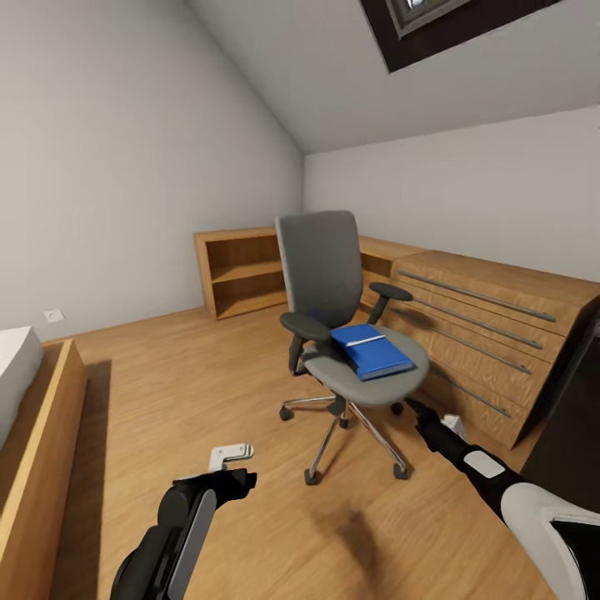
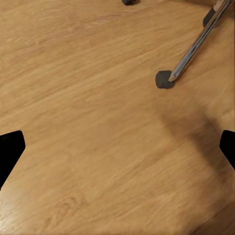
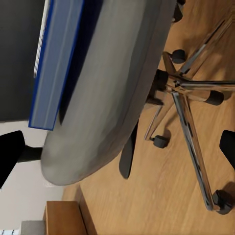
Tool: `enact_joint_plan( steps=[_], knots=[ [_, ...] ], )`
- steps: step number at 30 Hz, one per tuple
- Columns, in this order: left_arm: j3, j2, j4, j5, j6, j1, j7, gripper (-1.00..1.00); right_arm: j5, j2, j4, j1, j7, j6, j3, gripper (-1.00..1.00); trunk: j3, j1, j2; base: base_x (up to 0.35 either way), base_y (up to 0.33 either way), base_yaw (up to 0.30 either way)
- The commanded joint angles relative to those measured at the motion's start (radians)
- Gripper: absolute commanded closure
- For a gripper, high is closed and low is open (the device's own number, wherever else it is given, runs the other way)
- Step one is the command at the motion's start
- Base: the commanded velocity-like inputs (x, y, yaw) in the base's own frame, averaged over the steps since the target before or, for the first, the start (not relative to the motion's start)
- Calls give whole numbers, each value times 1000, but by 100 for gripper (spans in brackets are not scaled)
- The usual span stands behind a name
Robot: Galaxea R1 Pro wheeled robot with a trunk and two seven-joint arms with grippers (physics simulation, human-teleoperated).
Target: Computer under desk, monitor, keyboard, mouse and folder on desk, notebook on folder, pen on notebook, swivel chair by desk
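The swivel chair [image 1: 333,308] stands mid-room on the wood floor, grey seat facing me. The blue folder [image 1: 372,351] lies flat on its seat with a thin pale strip [image 1: 365,341] on top. From the side, the folder [image 3: 54,63] rests on the chair seat [image 3: 107,93]. My right gripper [image 1: 417,412] is open just in front of and below the seat's front edge, touching nothing; its open tips [image 3: 117,149] frame the seat. My left gripper [image 1: 242,467] hangs open over bare floor left of the chair base [image 2: 117,147]. The desk, computer, monitor, keyboard and mouse are out of view.
A light wood chest of drawers [image 1: 500,333] runs along the right wall behind the chair. An open wooden shelf [image 1: 242,271] sits in the far corner. A wood bed frame [image 1: 42,433] lines the left. A black panel [image 1: 575,417] rises at the right edge. A chair leg [image 2: 196,44] and castor [image 2: 164,79] lie near my left gripper.
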Motion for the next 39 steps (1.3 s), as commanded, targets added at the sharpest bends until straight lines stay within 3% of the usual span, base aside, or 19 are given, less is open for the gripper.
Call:
enact_joint_plan(
  steps=[1, 22, 39],
  knots=[
    [-1, 0, -1, 10, 4, -1, 10, -100, -4, 0, 1, 0, 2, 8, -4, -100, 3, -1, 0, -3, -1, 0],
    [-2, -1, -1, 9, 4, -1, 10, -100, -4, 1, 2, 0, 2, 3, -4, -100, 69, -81, 147, 0, 0, 0],
    [-1, -1, -1, 9, 4, -1, 9, -100, -4, 1, 2, 0, 0, 1, -4, -100, 69, -81, 147, -70, 0, 0]
  ],
)
